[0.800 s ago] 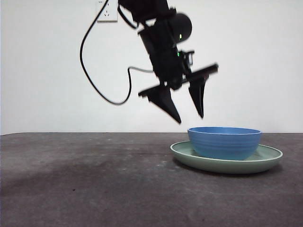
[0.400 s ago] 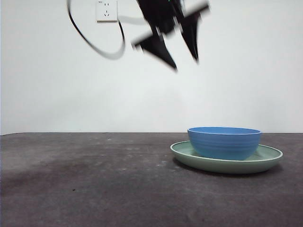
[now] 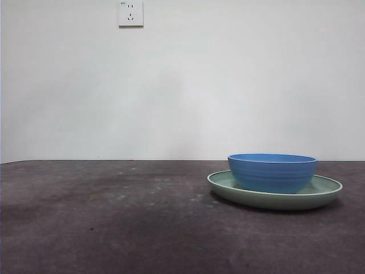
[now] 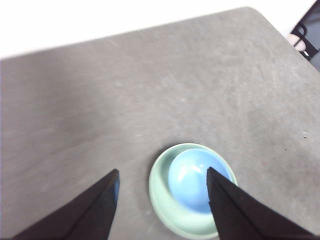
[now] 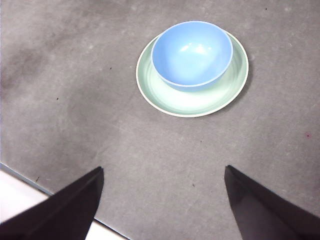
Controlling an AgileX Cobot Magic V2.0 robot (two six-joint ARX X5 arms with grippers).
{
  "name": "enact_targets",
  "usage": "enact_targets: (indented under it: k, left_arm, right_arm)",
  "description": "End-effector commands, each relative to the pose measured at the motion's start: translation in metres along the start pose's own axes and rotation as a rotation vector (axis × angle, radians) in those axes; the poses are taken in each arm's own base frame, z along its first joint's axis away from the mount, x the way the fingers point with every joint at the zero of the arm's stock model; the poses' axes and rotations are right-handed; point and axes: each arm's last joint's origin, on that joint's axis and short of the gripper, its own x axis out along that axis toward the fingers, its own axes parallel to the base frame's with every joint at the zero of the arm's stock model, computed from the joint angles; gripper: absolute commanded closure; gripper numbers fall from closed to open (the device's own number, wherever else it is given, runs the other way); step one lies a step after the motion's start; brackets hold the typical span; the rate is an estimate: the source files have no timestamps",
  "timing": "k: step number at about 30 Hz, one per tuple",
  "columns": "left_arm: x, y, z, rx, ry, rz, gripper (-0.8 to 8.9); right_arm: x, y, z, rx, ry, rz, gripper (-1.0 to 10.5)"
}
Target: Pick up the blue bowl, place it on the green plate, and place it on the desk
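Bowl seated on the plate, both claws held clear above the counter.
The blue bowl point(image 3: 272, 172) is seen resting inside the green plate point(image 3: 328, 188) on the counter point(image 3: 114, 222); the stacking step looks done. The left claw point(image 4: 162, 182) and right claw point(image 5: 162, 180) are spread wide and hold nothing. Next, the bowl probably just stays seated on the plate.
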Motion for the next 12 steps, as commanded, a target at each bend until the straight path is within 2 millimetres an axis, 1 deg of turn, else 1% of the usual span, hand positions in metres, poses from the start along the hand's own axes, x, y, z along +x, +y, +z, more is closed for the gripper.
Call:
enact_targets:
  k: [1,3,6,10,12]
  left_arm:
    - [-0.023,0.005,0.0,0.024,-0.02,0.024,5.28]
    - [-0.037,0.01,-0.005,0.021,-0.012,0.044,5.28]
    - [-0.049,0.014,-0.016,0.023,0.001,0.061,5.28]
    - [-0.052,0.018,-0.041,0.026,0.022,0.052,5.28]
    - [-0.051,0.018,-0.061,0.027,0.021,0.005,5.28]
  right_arm:
    - [-0.003,0.001,0.004,-0.001,-0.024,0.001,5.6]
    - [-0.003,0.001,0.004,-0.002,-0.025,0.001,5.6]
    - [-0.003,0.001,0.005,-0.003,-0.028,0.001,5.6]
    - [-0.003,0.001,0.005,-0.003,-0.028,0.001,5.6]
    - [-0.003,0.001,0.005,-0.003,-0.028,0.001,5.6]
